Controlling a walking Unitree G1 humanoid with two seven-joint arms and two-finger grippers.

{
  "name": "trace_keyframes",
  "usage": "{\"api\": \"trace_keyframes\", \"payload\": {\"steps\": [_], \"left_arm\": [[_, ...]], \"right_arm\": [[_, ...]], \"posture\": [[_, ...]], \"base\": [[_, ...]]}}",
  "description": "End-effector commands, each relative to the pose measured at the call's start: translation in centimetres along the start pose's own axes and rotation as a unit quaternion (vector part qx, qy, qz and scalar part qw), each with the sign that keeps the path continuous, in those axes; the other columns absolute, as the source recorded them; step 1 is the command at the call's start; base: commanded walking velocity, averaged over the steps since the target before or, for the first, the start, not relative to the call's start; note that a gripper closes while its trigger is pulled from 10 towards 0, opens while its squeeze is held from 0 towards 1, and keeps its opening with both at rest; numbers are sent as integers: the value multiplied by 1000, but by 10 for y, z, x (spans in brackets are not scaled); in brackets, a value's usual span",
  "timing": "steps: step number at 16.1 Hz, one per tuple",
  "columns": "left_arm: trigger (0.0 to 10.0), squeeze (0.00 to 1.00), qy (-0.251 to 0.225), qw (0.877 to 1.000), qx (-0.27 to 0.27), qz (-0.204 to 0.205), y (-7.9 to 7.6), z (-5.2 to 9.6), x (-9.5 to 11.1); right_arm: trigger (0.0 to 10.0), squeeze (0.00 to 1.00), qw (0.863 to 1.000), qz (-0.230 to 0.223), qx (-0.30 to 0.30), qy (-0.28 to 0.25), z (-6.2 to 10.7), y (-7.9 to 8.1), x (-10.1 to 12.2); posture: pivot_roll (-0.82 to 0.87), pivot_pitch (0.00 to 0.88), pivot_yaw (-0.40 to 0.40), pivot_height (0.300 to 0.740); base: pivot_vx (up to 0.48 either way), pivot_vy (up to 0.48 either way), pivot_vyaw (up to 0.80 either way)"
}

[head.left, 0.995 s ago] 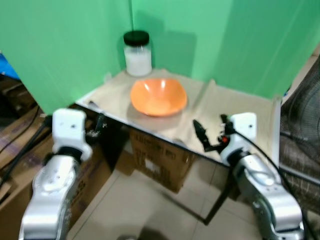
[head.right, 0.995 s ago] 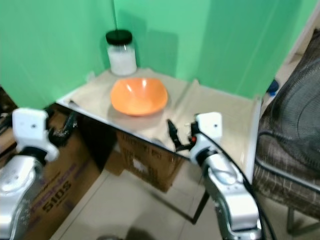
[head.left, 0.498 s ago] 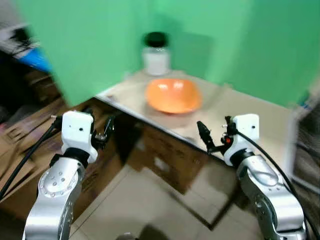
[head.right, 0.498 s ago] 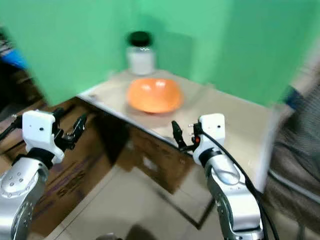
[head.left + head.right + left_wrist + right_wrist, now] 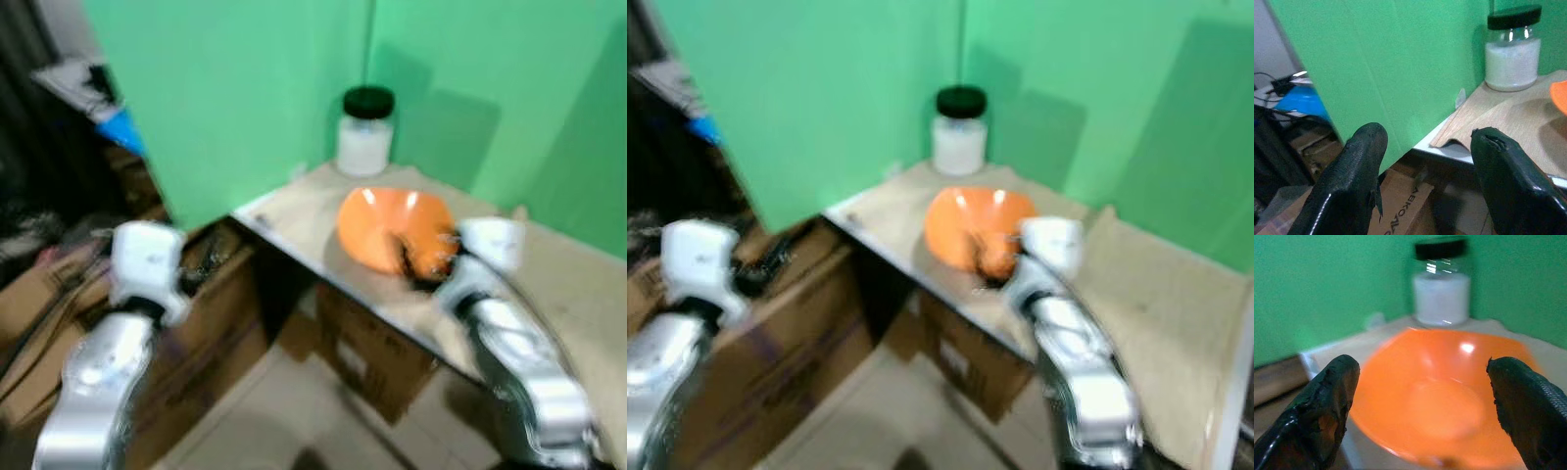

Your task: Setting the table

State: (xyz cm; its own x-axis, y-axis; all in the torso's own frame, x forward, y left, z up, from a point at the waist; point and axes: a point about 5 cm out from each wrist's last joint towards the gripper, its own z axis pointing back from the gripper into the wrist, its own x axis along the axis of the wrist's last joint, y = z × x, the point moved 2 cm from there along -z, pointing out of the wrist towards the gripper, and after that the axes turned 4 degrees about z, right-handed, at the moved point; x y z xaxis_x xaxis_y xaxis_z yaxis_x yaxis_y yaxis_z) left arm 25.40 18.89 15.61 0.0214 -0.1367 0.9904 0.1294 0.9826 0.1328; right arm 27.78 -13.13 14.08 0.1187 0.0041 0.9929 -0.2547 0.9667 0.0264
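My head views are blurred. Green walls (image 5: 245,88) corner a beige counter (image 5: 1156,294). On it, the orange bowl (image 5: 1440,396) sits before my right tool (image 5: 1422,416), spread wide, empty; left tool (image 5: 1425,181) likewise, beside cardboard boxes (image 5: 206,323). Jar (image 5: 1512,49) stands behind.

Green walls (image 5: 245,88), tan table (image 5: 1176,323), cardboard boxes (image 5: 211,323) beneath

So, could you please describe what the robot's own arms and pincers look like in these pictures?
Both arms are silver metal with rounded, glossy segments, each ending in a boxy white wrist housing. The left pincer and the right pincer each have two long, thick black fingers with rounded tips and a slightly rough, glossy surface. The head views are too blurred to make out cables or markings.
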Motion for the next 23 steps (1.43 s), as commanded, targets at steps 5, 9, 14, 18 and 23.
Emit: {"api": "trace_keyframes", "payload": {"steps": [5,9,14,18,23], "left_arm": [[10000,0,-4,997,-75,16,-20,0,4],[10000,0,-7,980,-198,21,-41,-1,6],[10000,0,4,954,-296,45,-52,-1,6],[10000,0,15,936,-347,62,-61,3,5],[10000,0,32,922,-381,58,-60,9,3]], "right_arm": [[10000,0,999,20,-47,5,1,-27,9],[10000,1000,995,-66,-71,35,-6,-52,6],[10000,1000,990,-62,-79,97,-8,-80,4],[10000,0,977,-75,-79,182,-1,-82,-14],[0,0,958,-194,-53,207,-2,-72,-21]], "posture": [[34,0,41,740],[29,0,40,740],[8,0,45,740],[2,0,48,740],[1,0,47,740]], "base": [[236,0,0],[0,0,0],[0,0,0],[0,0,0],[0,0,0]]}}
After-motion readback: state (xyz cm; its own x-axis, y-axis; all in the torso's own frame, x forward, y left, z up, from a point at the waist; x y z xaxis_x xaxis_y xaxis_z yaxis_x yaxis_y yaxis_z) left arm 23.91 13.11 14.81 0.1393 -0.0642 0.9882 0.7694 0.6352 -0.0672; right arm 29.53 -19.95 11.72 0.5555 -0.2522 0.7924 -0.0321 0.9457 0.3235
